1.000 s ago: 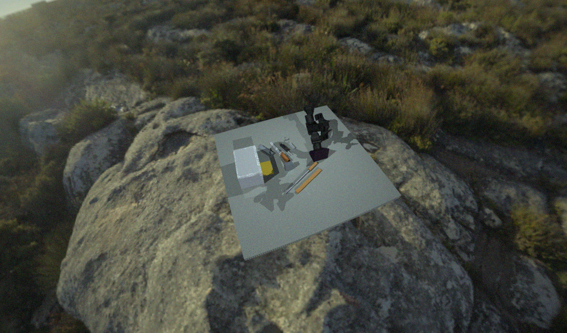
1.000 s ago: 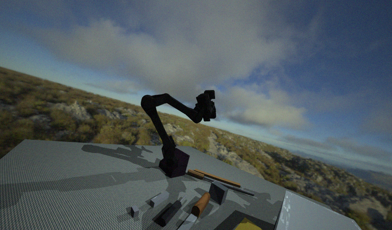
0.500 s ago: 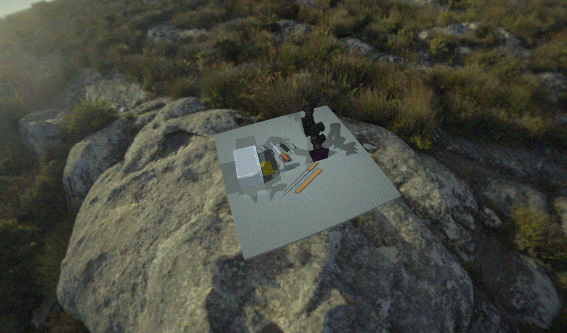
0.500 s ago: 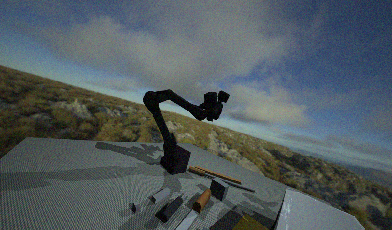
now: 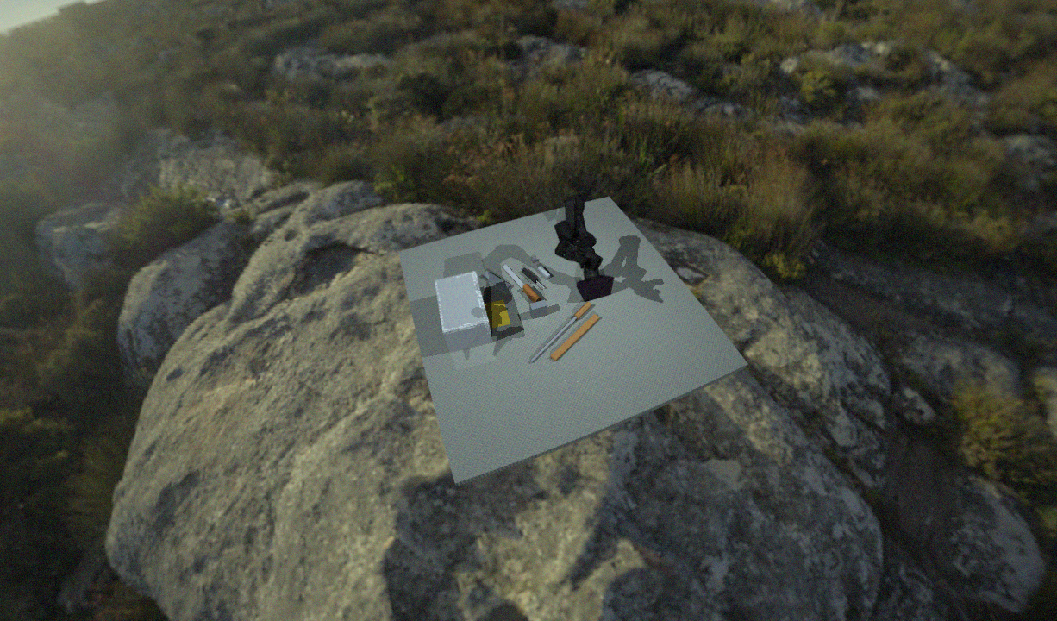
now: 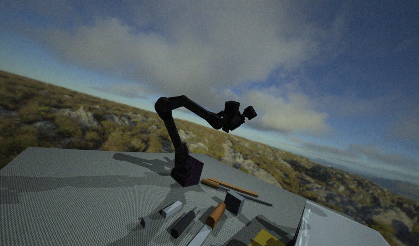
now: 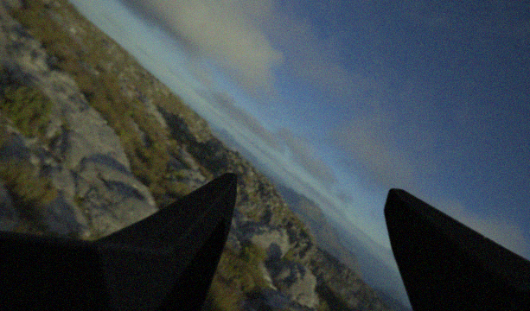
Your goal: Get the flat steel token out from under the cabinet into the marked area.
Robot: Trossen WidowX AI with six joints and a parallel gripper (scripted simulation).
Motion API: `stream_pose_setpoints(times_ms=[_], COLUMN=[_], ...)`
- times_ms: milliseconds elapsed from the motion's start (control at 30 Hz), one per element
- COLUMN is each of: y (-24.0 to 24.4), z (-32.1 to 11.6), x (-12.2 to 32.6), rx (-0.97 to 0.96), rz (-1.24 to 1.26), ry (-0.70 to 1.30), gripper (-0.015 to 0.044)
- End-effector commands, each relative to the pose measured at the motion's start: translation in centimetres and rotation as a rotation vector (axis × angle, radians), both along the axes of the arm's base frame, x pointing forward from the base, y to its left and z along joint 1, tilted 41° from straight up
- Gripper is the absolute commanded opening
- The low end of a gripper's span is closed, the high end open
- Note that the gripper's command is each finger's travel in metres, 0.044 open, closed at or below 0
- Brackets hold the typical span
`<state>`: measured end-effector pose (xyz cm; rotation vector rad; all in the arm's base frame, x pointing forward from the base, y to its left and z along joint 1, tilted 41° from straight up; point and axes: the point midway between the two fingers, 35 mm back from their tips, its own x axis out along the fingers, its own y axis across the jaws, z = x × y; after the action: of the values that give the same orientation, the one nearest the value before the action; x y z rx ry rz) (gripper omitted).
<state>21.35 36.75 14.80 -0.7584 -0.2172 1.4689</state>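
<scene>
My gripper (image 7: 310,192) is open and empty, with only hillside and sky beyond its fingertips. In the exterior view the hand hangs high above the table. The white cabinet (image 5: 462,301) (image 6: 339,228) stands near a table edge, with the yellow marked area (image 5: 500,316) (image 6: 264,237) beside it, partly in shadow. The token is not visible in any view. A grey rod (image 5: 551,340) (image 6: 256,199) with an orange handle lies beside an orange stick (image 5: 576,338) (image 6: 235,187). A flat-bladed tool's orange handle (image 5: 532,292) (image 6: 216,215) points away from the cabinet.
A grey block (image 5: 537,306) (image 6: 234,202) stands between the orange-handled tools. A dark-handled tool (image 6: 183,223), a light bar (image 6: 171,209) and a small grey block (image 6: 145,222) lie nearby on the table (image 5: 501,417) (image 6: 67,195). The arm's dark base (image 5: 595,288) (image 6: 188,172) stands beyond them.
</scene>
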Motion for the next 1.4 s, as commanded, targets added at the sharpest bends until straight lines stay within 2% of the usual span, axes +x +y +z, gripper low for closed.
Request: stream_pose_setpoints(times_ms=[0,633,1367], y=[-0.7,-5.0,-12.5], z=[-1.0,-5.1,-9.1], x=[1.7,7.0,10.9], rx=[-0.038,-0.145,-0.165], rz=[-0.107,-0.567,-1.191], ry=[0.121,0.570,0.997], gripper=[0.0270,0.0270,0.0270])
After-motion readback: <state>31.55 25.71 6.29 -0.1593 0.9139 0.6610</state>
